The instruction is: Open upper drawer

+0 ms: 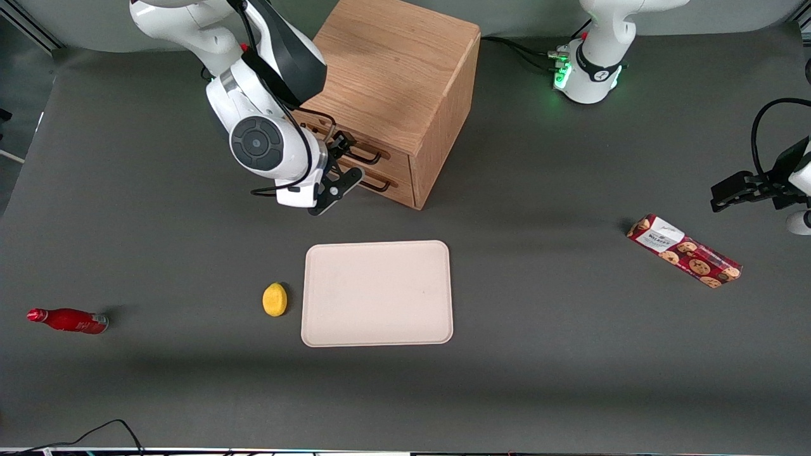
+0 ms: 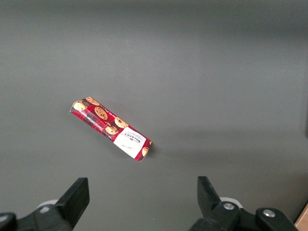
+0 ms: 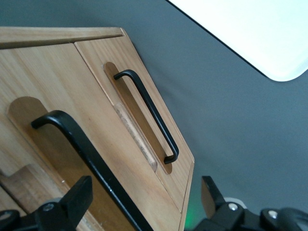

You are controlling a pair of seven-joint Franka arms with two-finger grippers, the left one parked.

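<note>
Even overhead light, soft shadows under the gripper [image 1: 339,166] at the cabinet [image 1: 393,82]; sharp focus.

You are looking down on a wide desk [image 1: 570,380] covered in a matte dark grey mat, evenly lit from above, with soft broad shadows falling toward the front camera under whatever stands on it. On it stands a wooden cube cabinet [image 1: 393,69] of light oak, its grain plain in the light. A black cable [image 1: 101,430] loops in at the desk's near edge, toward the working arm's end, and another black cable [image 1: 519,47] runs along the mat beside the cabinet. A green glow spills on the mat farther from the camera, toward the parked arm's end
</note>
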